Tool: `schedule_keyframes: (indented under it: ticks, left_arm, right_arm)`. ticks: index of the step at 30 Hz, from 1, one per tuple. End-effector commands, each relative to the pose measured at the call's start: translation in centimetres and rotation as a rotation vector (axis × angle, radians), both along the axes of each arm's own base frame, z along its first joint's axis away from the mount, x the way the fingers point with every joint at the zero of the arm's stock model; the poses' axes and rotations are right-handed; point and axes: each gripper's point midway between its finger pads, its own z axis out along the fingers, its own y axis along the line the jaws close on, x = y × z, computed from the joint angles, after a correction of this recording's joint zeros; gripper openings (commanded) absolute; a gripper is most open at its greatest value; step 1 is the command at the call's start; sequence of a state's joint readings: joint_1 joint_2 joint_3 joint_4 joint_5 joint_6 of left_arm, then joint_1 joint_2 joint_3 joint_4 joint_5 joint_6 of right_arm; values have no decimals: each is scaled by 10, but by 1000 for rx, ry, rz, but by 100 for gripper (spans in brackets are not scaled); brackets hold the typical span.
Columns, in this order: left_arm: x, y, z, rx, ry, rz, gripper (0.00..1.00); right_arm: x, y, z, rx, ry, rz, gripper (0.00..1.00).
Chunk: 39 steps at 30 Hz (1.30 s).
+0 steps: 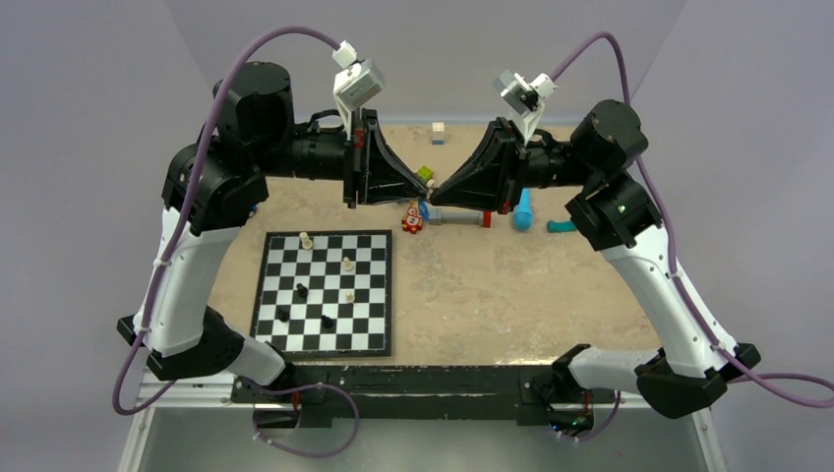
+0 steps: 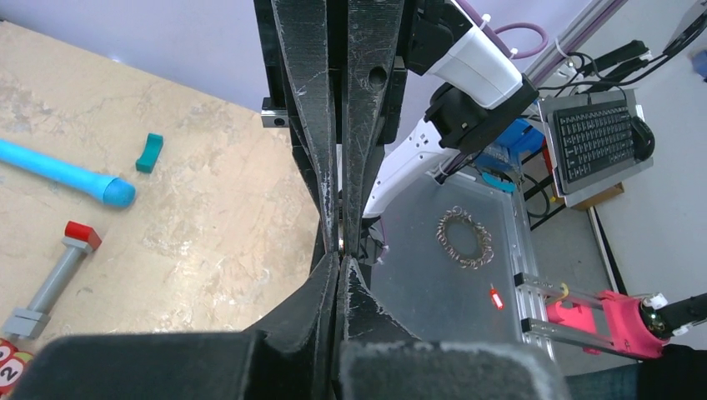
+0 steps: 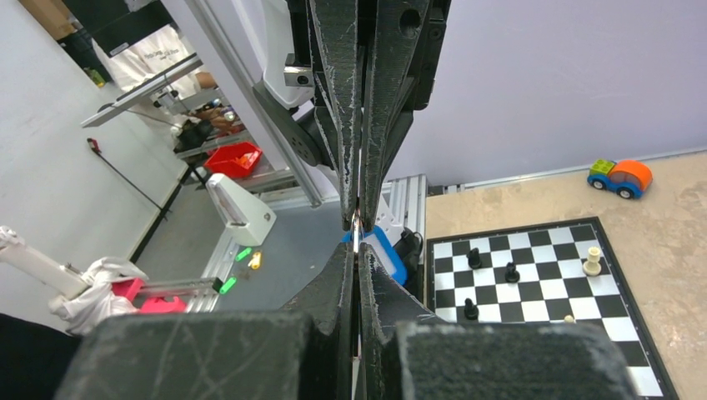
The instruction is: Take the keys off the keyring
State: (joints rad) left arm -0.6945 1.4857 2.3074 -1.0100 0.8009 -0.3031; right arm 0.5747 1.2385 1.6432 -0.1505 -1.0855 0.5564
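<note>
Your left gripper (image 2: 340, 265) and right gripper (image 3: 357, 254) are pinched shut, tips meeting over the far middle of the table (image 1: 511, 285). They nip thin metal of the blue-tagged keyring (image 3: 388, 254), which hangs just beneath

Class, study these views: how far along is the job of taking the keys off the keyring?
Done: the keyring is held above the table. In hand: the right gripper and left gripper meet tip to tip, both shut on thin metal by its blue tag. Left: no key shows free, so separation is apparently still to come.
</note>
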Motion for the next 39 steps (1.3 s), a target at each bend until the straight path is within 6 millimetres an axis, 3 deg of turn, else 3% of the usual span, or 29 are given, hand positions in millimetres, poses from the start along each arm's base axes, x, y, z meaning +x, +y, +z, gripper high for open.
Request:
schedule_keyframes:
  ticks: [1,7,14,28,39]
  left_arm:
    - [-1,-1,8,-32,-28,-5,0]
    - [1,-3,8,-51,-15,3,0]
    - [5,-3,16,-92,-21,35,0]
    - [10,-2,24,-112,-38,76,0]
    - [24,-4,44,-185,-58,148,0]
  right_arm:
    - [-6,-3,12,28,-47,1,0]
    - [-2,-1,16,48,-52,-13,0]
    - [-3,-1,38,154,-41,-3,0]
    - [1,3,52,211,-66,-18,0]
    - [8,5,77,309,-97,-40,0]
